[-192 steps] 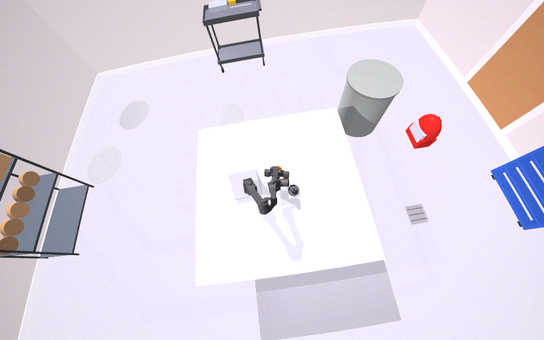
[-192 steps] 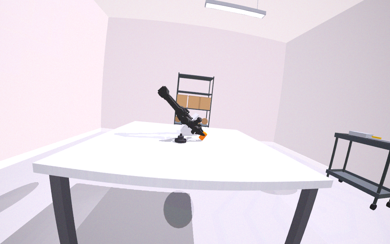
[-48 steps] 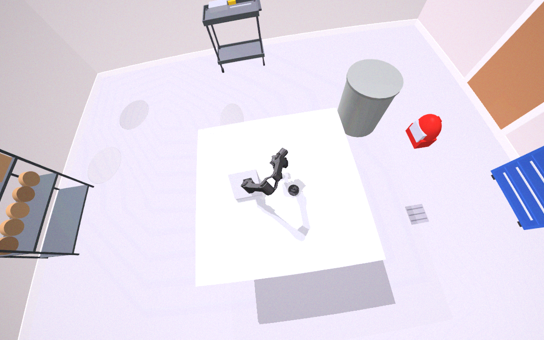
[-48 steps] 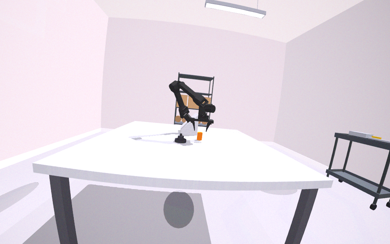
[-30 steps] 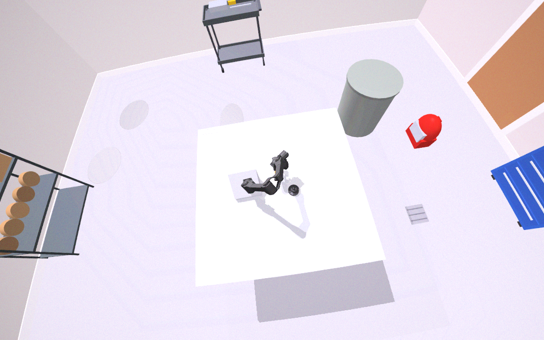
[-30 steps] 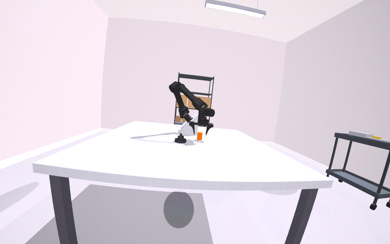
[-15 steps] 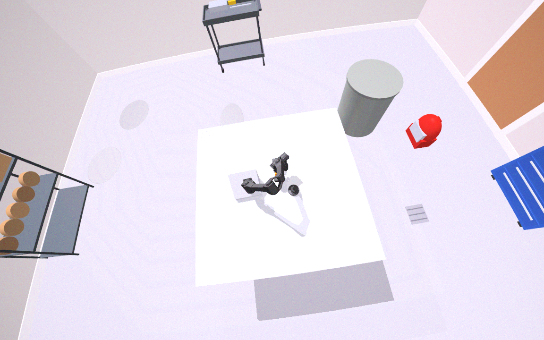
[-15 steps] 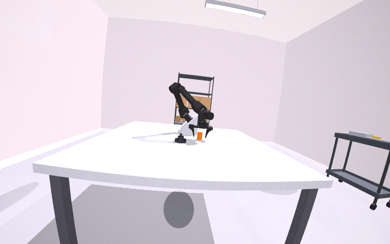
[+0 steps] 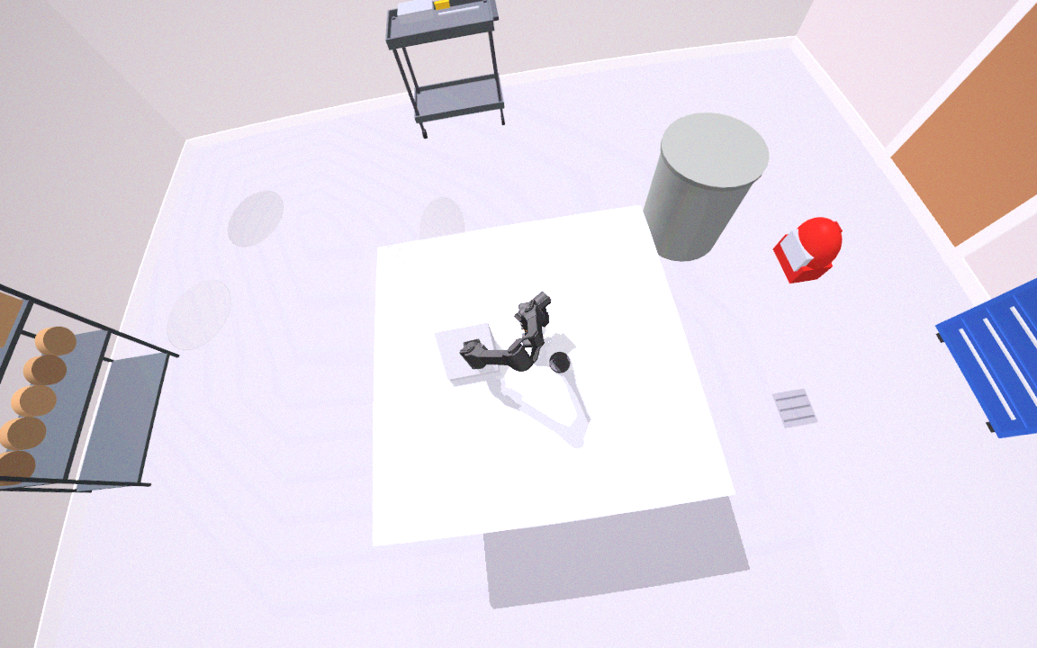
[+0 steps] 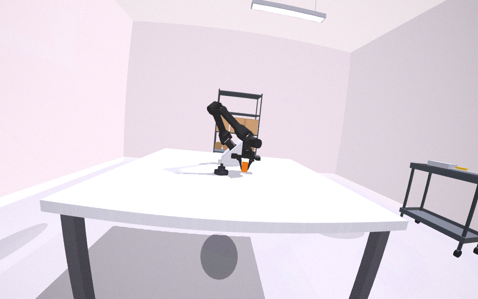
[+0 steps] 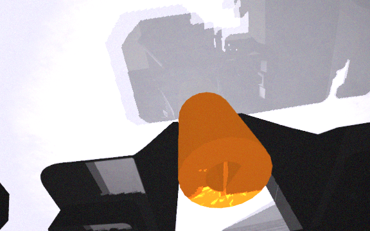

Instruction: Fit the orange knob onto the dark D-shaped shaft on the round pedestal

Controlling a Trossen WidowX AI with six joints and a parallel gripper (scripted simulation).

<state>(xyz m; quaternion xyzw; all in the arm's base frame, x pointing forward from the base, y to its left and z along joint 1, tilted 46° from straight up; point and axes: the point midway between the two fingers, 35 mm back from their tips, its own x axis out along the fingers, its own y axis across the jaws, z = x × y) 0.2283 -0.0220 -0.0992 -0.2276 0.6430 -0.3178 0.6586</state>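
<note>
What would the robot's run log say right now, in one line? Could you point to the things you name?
gripper (image 9: 526, 331) (image 10: 245, 168) (image 11: 207, 123): shut on orange knob (image 9: 524, 328) (image 10: 245, 166) (image 11: 217, 128) | knob: upright, beside round pedestal (image 9: 559, 362) (image 10: 221, 172) | fitting: not done

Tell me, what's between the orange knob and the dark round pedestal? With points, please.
Beside the orange knob (image 10: 245, 167) (image 11: 207, 125) stands a dark gripper finger (image 10: 240, 163) (image 11: 300, 160); beyond it, white table top (image 9: 626, 451) (image 10: 159, 197) (image 11: 18, 96). The exterior view shows this.

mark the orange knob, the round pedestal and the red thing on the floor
orange knob (image 10: 245, 167) (image 11: 209, 125): exterior and wrist views, its side
round pedestal (image 9: 559, 364) (image 10: 221, 172): top view, its upper face; exterior view, its base
red thing (image 9: 820, 238): top view, its rounded part
</note>
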